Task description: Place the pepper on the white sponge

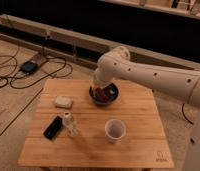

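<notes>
A white robot arm point(148, 76) reaches in from the right edge and bends down over the back of a light wooden bench point(140, 145). Its tool point(99, 90) hangs at the arm's lower end, well above the bench, in line with the left half of a dark bowl point(113, 98) that stands near the back middle of the bench. The tool is closed on the pepper point(99, 94), a small dark red-brown piece that shows at the tool's tip against the bowl's inside. Whether the pepper touches the bowl cannot be told from this angle. The white sponge point(63, 102), an off-white block with rounded corners, lies flat on the bench to the left of the bowl, apart from it and with nothing on top. Nearer the front left lies a flat black phone-like slab point(53, 127), turned at a slant. Just to its right stands a small pale bottle point(70, 124), upright, between the slab and a white cup point(115, 130). The cup stands upright with its mouth up, in front of the bowl and well clear of it. A small mark is printed near the bench's front right corner. On the floor to the left, behind the bench, dark cables point(10, 75) loop around a small dark box point(29, 66). A long low ledge point(68, 37) runs across the background.
</notes>
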Motion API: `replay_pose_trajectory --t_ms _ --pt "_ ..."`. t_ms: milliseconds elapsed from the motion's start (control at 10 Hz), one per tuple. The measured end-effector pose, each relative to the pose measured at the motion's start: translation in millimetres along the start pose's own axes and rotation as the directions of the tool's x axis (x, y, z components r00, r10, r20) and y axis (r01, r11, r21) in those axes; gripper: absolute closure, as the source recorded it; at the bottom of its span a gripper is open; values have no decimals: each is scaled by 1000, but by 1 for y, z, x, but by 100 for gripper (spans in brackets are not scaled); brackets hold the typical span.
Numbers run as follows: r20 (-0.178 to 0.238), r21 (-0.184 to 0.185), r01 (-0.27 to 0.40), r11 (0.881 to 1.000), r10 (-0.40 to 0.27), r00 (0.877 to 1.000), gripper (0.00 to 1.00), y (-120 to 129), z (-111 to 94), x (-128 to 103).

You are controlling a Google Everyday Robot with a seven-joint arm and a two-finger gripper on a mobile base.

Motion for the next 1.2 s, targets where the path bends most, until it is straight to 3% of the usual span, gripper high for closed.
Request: replay_pose_trajectory --t_ms 200,600,800,1200 --pt "16 17 68 998 -69 998 100 -30 29 8" --pt "19 15 152 988 -152 988 100 -59 82 19" --pt "10 32 161 986 -161 987 100 -76 101 26" --pt "-16 96 178 979 -177 984 100 -122 112 28"
